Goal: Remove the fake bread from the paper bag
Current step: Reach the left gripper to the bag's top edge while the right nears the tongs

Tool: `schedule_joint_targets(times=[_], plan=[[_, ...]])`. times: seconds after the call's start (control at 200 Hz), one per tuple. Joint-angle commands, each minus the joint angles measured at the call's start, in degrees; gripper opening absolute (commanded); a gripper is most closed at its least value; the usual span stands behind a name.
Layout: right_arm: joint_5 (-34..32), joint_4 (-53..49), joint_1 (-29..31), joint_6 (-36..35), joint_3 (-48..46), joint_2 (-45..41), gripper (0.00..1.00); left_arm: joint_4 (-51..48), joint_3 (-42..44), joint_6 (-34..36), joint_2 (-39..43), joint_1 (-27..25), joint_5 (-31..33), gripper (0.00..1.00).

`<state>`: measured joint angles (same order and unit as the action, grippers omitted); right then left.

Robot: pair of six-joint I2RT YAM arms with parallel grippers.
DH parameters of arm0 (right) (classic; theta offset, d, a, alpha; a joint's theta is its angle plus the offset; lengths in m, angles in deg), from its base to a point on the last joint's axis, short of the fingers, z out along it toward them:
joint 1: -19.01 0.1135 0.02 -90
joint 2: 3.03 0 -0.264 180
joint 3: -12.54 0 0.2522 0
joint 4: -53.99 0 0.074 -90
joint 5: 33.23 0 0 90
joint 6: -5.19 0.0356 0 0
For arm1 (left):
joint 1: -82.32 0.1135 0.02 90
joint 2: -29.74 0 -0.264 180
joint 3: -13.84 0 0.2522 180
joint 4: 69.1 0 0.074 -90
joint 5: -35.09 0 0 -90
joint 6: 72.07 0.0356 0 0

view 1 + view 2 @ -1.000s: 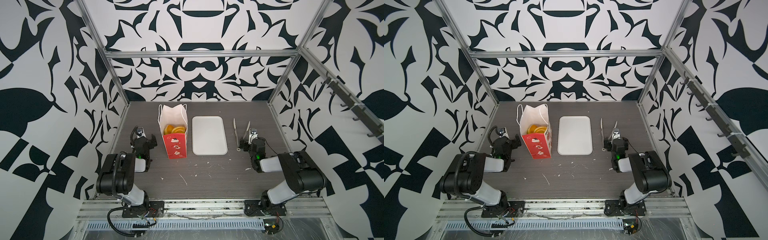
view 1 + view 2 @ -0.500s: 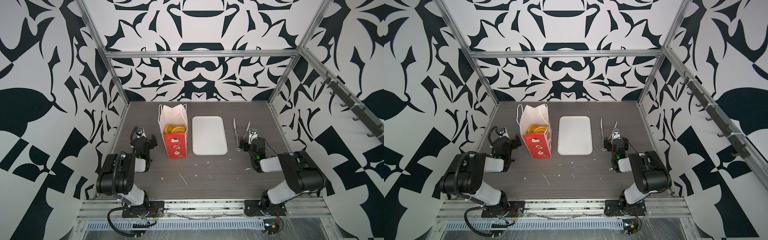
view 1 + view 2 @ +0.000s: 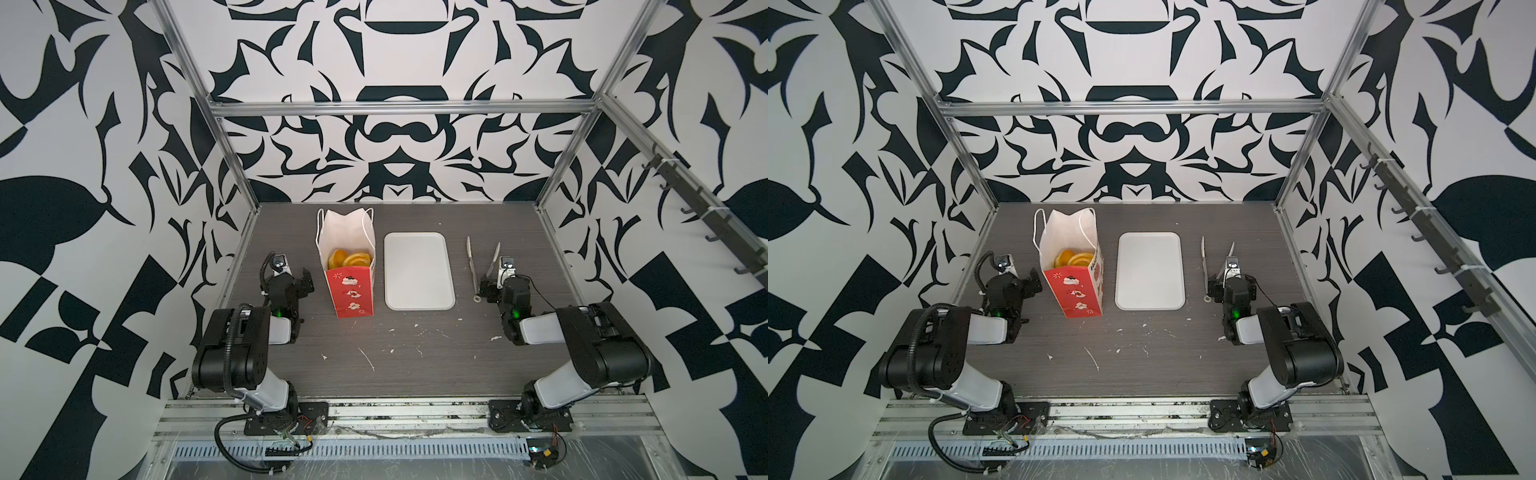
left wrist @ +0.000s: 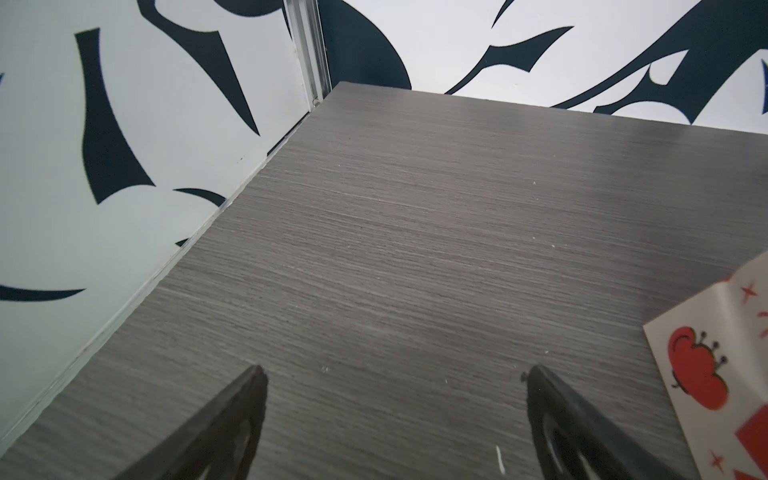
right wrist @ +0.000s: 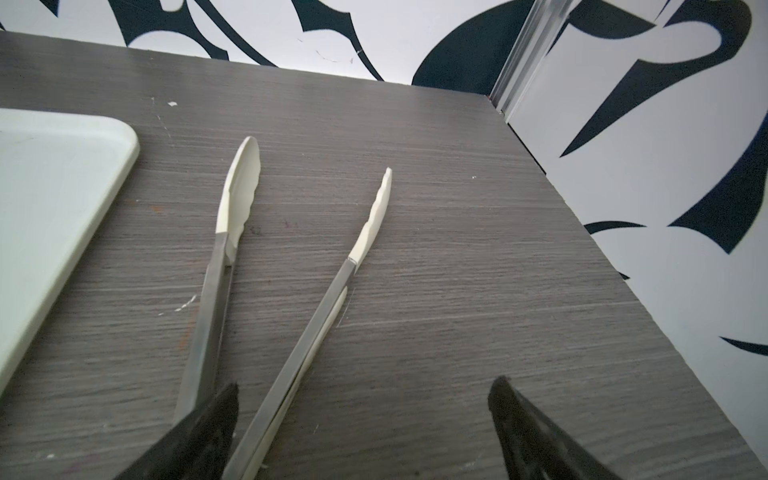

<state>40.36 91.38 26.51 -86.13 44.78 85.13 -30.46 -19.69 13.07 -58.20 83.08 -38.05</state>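
Dark grey wood-grain table [image 3: 415, 365] in both top views, and here is what sits on it. Left of middle, the paper bag [image 3: 353, 295] stands upright, red front towards the near edge, mouth open upward. Just beside it on the right, a narrow strip of bare wood between them, a flat white tray [image 3: 417, 270] lies lengthwise. Further right a pair of tongs [image 3: 472, 266] lies with arms spread, cream tips pointing at the back wall. Small white scraps [image 3: 368, 359] dot the near half.

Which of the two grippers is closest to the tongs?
The right gripper: the tongs lie on the table directly in front of it. The left gripper sits beside the paper bag, far from them.
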Motion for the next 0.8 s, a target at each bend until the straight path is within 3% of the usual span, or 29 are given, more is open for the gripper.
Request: schedule_joint_targets(times=[0.0,0.11,0.255,0.34,0.43,0.605,0.795], plan=[[-3.73,-3.21,0.5,1.29,1.07,-7.88,0.97,-8.62,-2.81,-0.7,8.28,0.2,1.42,0.97],[-9.62,-11.61,2.93,2.75,3.33,-16.45,0.97,-18.02,-6.38,-3.11,19.34,-1.05,2.45,0.95],[-11.54,-26.97,6.32,5.11,10.9,-25.13,1.0,-31.4,-14.21,-3.81,30.43,-6.01,4.68,0.93],[-8.78,-38.97,6.75,7.1,16.25,-27.3,1.0,-43.94,-21.77,-7.39,35.03,-7.99,5.18,0.87],[-4.68,-49.46,7.26,10.7,19.97,-28.49,1.0,-59.7,-31.18,-14.28,37.49,-8.22,0.03,0.78],[2.75,-60.89,9.13,15.53,21.08,-30.88,0.98,-83.28,-43.38,-19.25,39.58,-8.62,-16.13,0.78],[4.1,-64.07,9.68,16.09,19.64,-32.52,0.96,-94.03,-48.65,-18.58,38.45,-9.4,-26.19,0.76]])
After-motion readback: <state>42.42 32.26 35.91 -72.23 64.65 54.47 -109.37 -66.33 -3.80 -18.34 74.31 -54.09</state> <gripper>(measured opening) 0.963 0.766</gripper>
